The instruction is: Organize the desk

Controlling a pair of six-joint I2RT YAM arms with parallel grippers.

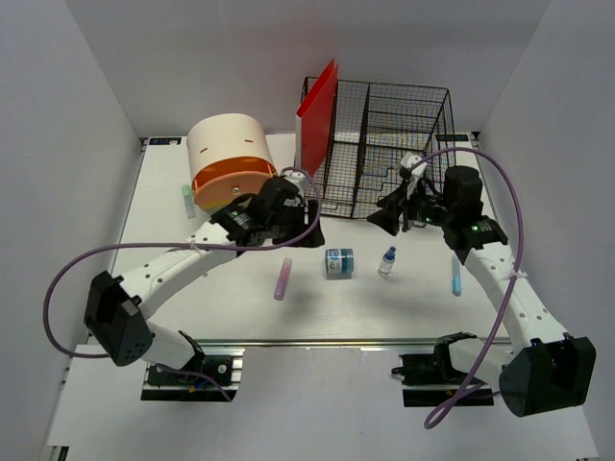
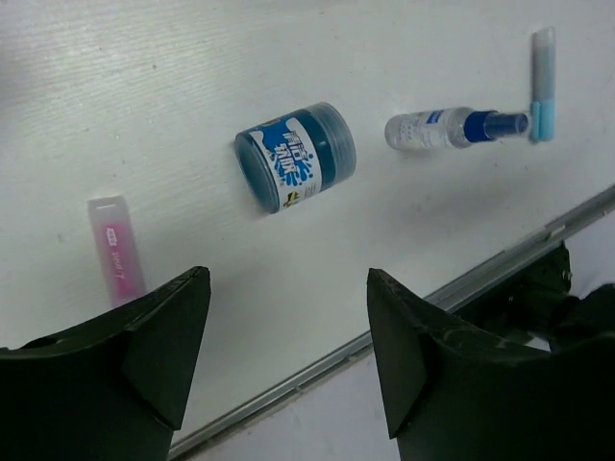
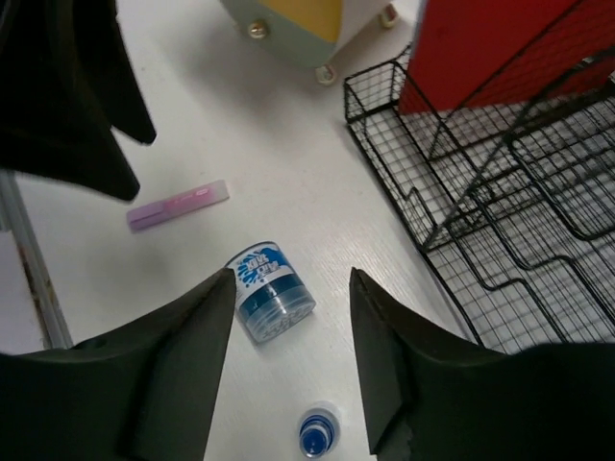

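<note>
Left gripper (image 2: 288, 283) and right gripper (image 3: 291, 283), jaws spread and empty, over the desk (image 1: 240, 307). Step: selecting an item; next, probably grasp the jar (image 1: 338, 262), with the basket (image 1: 384, 144) at its 1 o'clock.

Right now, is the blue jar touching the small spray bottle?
Apart. The left wrist view shows bare white desk between the blue jar and the small spray bottle.
</note>
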